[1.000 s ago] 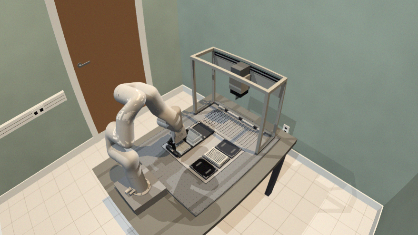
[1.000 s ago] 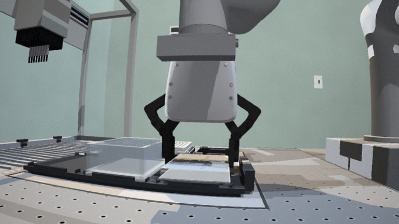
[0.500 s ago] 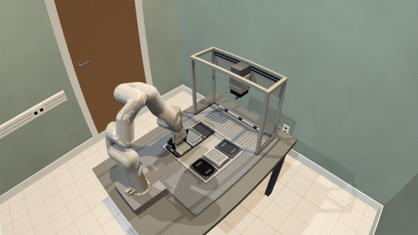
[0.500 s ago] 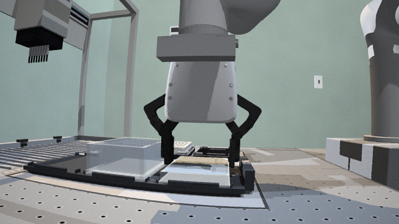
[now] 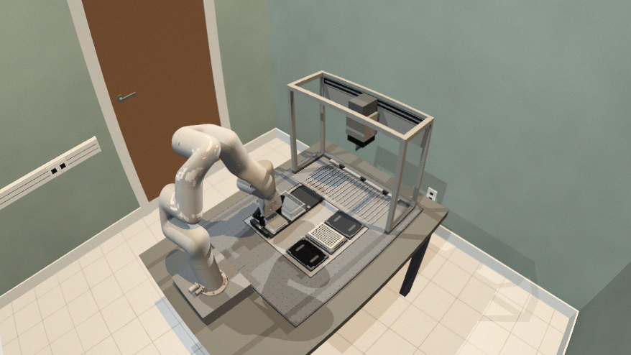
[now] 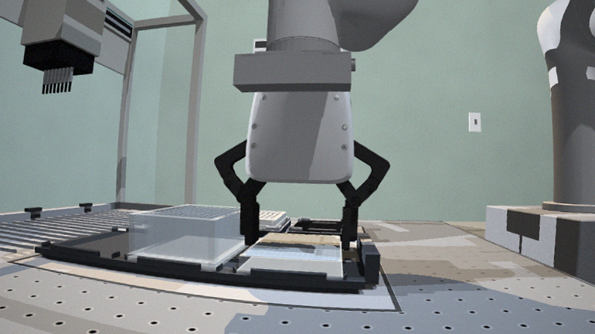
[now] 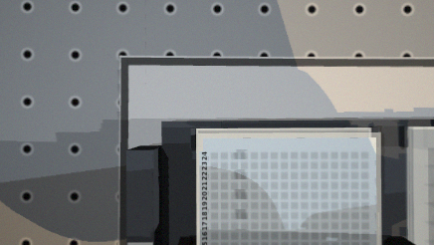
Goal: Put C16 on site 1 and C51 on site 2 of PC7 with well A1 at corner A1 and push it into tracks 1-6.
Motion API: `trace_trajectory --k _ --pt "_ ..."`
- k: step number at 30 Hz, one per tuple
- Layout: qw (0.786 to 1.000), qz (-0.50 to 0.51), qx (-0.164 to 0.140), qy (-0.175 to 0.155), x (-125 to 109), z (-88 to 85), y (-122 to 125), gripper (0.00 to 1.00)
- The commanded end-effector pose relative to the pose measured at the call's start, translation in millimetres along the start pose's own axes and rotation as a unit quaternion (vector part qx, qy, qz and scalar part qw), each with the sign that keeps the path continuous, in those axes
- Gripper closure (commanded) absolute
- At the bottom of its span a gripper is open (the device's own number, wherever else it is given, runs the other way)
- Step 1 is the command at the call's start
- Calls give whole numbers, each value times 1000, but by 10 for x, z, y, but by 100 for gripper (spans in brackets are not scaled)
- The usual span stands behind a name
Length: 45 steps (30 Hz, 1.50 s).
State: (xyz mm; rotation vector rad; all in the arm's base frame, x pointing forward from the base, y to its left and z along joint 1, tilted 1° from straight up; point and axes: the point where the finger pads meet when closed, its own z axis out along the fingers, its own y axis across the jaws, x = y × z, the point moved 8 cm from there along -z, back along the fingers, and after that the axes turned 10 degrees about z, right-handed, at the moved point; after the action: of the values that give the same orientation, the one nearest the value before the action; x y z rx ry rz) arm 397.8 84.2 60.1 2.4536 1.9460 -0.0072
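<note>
Arm bent over, hand pointing straight down with fingers spread wide

The single pale arm [image 5: 194, 207] rises from its base, folds back at the elbow and reaches forward and down. Its hand [image 6: 295, 242] hangs vertical, both dark fingers [image 6: 250, 219] fully apart and gripping nothing, the linkages bowed outward on either side of the white wrist housing [image 6: 300, 137].

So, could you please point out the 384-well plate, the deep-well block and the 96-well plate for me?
384-well plate [image 6: 291, 253]: exterior view, on its top face.
Deep-well block [image 6: 180, 235]: exterior view, on its clear side wall.
96-well plate [image 5: 325, 236]: top view, on its well grid.
</note>
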Motion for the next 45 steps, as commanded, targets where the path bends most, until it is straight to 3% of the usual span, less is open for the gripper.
trace_trajectory --k 1,6,45 --pt "1000 0 -2 1 5 -10 10 0" --pt "1000 0 -2 1 5 -10 10 0" --pt "1000 0 -2 1 4 -594 9 0"
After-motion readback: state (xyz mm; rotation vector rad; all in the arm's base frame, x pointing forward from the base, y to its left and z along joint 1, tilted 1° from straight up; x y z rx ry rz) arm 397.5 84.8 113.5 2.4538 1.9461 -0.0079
